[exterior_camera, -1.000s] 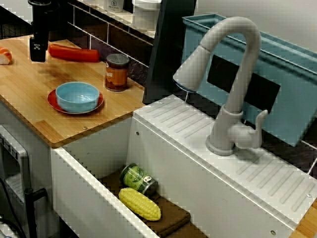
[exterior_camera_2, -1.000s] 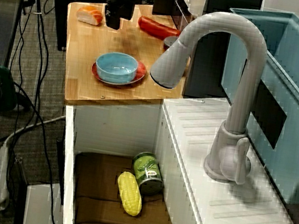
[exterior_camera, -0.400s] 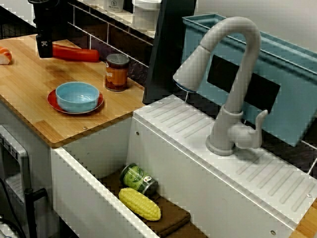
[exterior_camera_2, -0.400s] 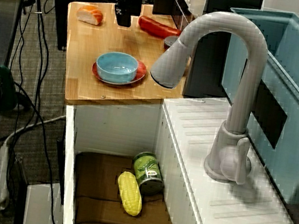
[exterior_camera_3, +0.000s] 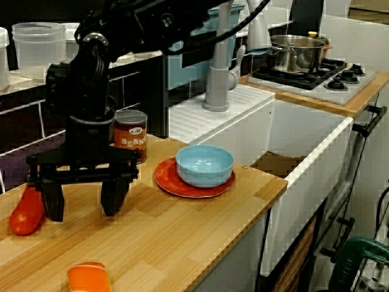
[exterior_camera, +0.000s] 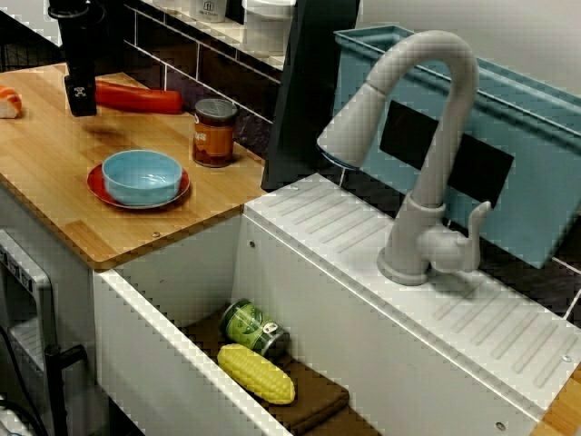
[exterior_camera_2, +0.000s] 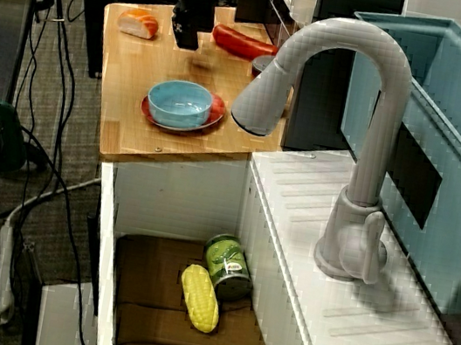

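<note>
Viewed over the faucet and read from the left: an orange-topped sushi piece (exterior_camera: 7, 100) lies on the wooden counter (exterior_camera: 54, 173) left of the claw, apart from it. The claw (exterior_camera: 80, 98) hangs upright just over the counter. The counter-level view shows its two fingers (exterior_camera_3: 113, 196) spread wide with nothing between them, so it stands open and unloaded. The red pepper (exterior_camera: 136, 97) lies flat immediately right of the claw, along the tiled back wall. At counter level it sits just beside one finger, and contact cannot be confirmed. Further right and nearer the counter's front edge, a blue bowl (exterior_camera: 141, 175) stands upright on a red plate (exterior_camera: 98, 188); the bowl's interior shows bare blue glaze. Right of the bowl, well apart from the claw, a lidded can (exterior_camera: 214, 133) labelled beans stands upright, closed. Beyond the counter's end and below claw level, the white sink (exterior_camera: 145, 345) holds a brown mat (exterior_camera: 318, 395). On the mat a green can (exterior_camera: 254, 329) lies on its side, just beside a yellow corn cob (exterior_camera: 256, 373). The grey faucet (exterior_camera: 427, 145) rises over the drainboard further right. Farthest from the claw, a teal tub (exterior_camera: 536, 154) stands against the wall; its contents are hidden.
</note>
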`<state>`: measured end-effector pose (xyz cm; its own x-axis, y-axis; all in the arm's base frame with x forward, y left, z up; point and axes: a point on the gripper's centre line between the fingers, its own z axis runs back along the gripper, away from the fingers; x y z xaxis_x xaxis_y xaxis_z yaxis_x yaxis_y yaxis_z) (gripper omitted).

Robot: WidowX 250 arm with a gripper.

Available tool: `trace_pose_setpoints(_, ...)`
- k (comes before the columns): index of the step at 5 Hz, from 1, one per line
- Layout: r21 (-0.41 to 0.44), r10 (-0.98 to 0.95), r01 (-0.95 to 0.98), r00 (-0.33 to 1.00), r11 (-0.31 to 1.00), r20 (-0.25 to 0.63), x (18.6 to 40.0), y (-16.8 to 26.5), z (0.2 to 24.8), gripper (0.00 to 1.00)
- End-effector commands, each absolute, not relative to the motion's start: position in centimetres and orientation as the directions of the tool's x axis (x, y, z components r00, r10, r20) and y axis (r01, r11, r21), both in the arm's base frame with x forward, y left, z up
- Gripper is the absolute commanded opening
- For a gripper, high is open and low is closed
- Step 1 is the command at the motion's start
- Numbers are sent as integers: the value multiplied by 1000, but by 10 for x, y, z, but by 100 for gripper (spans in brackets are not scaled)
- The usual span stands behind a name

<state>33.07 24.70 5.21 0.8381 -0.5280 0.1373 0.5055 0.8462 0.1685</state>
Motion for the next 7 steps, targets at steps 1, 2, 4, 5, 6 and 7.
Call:
trace_pose_setpoints(1,310,-544,478,821,822,174,332,243,95,100)
trace_pose_setpoints(2,337,-540,464,822,819,182,335,243,99,100)
trace_pose_setpoints(4,424,-541,422,814,802,212,346,247,109,100)
trace_pose_setpoints(5,441,-529,397,818,805,228,349,252,113,100)
trace_pose_setpoints(6,447,-522,384,818,807,240,350,255,118,100)
trace_pose_setpoints(7,460,-517,372,821,807,242,354,258,119,100)
